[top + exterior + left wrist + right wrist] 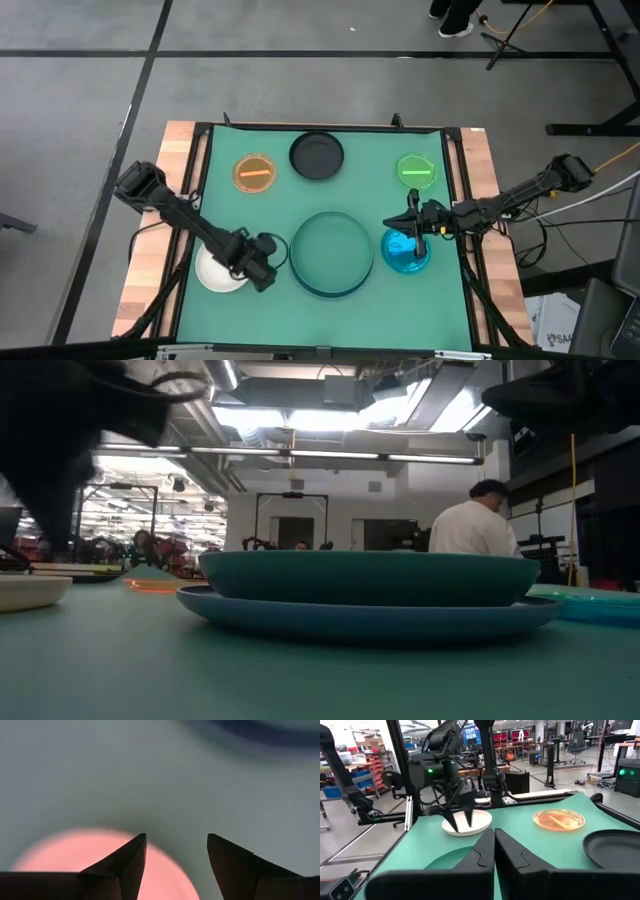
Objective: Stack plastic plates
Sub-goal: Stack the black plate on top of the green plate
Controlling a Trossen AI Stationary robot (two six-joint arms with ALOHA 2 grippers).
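High view: green mat point(330, 140) on the table, plates spread across it. At centre a dark teal plate point(332, 250) sits nested on a light blue plate point(318, 289), whose rim shows only as a thin ring around it. Far side holds the translucent orange plate point(254, 172), the black plate point(317, 155) and the green plate point(417, 170), all well apart. The cyan plate point(405, 251) lies just right of the central stack, the white plate point(220, 271) just left of it.

Left gripper point(268, 265) hovers at the white plate's inner edge, between it and the stack. Its fingers read poorly from above — the left wrist view shows them clearly apart point(175, 855), nothing between them, with a pale disc below and a dark rim beyond.

Right gripper point(417, 235) hangs over the cyan plate. The right wrist view shows its two fingers pressed together point(494, 847), empty, and from across the table also shows the left gripper point(461, 820) spread above the white plate point(467, 824), plus the orange point(559, 819) and black point(615, 849) plates.

Low view alone shows the stacking in profile: teal plate point(368, 577) seated on the wider blue one point(368, 616). A person point(472, 525) stands in the room behind.
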